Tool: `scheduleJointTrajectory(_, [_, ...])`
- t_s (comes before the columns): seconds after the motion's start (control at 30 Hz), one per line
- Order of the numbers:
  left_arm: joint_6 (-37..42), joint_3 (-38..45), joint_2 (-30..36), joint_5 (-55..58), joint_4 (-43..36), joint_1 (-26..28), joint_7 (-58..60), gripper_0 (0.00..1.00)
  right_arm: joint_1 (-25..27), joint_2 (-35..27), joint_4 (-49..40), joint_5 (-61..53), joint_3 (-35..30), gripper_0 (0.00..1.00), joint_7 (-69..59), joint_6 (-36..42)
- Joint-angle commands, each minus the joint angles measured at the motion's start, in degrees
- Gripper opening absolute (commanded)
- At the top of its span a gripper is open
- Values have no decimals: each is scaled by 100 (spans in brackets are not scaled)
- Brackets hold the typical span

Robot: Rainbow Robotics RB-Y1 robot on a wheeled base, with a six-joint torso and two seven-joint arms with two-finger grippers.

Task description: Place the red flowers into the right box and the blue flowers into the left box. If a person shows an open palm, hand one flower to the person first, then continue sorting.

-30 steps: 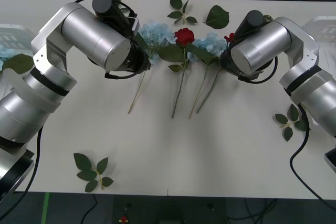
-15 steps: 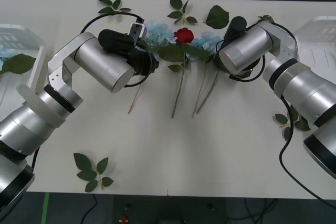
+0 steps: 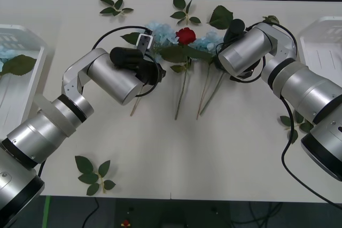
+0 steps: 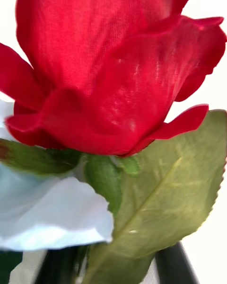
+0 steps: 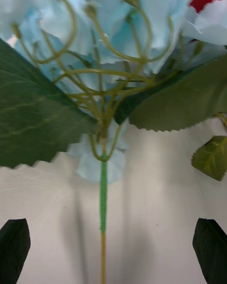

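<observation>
On the white table (image 3: 235, 153) both arms reach toward a row of flowers that lies at the far middle. The left box (image 3: 21, 86) sits at the robot's left edge and holds a blue flower with a big leaf; the right box (image 3: 320, 46) sits at the right edge. The left gripper (image 5: 111, 246) hovers over the stem of a blue flower (image 5: 113, 33), its black fingers (image 5: 14, 246) spread wide with the thin green stem (image 5: 102, 203) between them, not touched. The right gripper (image 4: 109, 265) is pressed close to a red flower (image 4: 104, 71); its fingers are partly open. In the front view a red rose (image 3: 187, 36) lies between the two pale blue clusters (image 3: 160, 31), and their stems run toward the robot, near each other. The blue flowers have many small petals on thin yellow-green branches and large toothed leaves. The rose is deep red with a green base and one wide leaf just beside it. Loose leaf sprigs (image 3: 93, 173) lie around on the table, near and far.
</observation>
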Motion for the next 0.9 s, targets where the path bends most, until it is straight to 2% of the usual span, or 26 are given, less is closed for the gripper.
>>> scheduleJointTrajectory(0.03, [-381, -404, -114, 29, 122, 16, -2, 100, -291, 94, -44, -53, 3, 0, -4, -58])
scheduleJointTrajectory(0.4, [-609, -519, -123, 29, 360, 16, 41, 100, -291, 77, -44, -106, 3, 0, 31, -75])
scheduleJointTrajectory(0.43, [-609, -519, -123, 29, 360, 16, 50, 69, -291, 59, -44, -115, 3, 0, 67, -75])
scheduleJointTrajectory(0.47, [-609, -519, -123, 29, 360, 16, 59, 34, -291, 42, -62, -106, 3, 0, 102, -67])
scheduleJointTrajectory(0.5, [-609, -519, -123, 38, 360, 16, 59, 12, -291, 24, -71, -115, 3, 0, 110, -67])
scheduleJointTrajectory(0.53, [-609, -519, -123, 38, 360, 16, 59, 0, -291, -37, -123, -159, 3, 0, 163, -58])
scheduleJointTrajectory(0.7, [-689, -519, -123, 38, 360, 16, 59, 0, -264, -284, -326, -528, -252, 0, 822, 83])
scheduleJointTrajectory(0.9, [-750, -519, -123, 38, 360, 16, 59, 0, -27, -714, -1099, -677, -884, 0, 1631, 689])
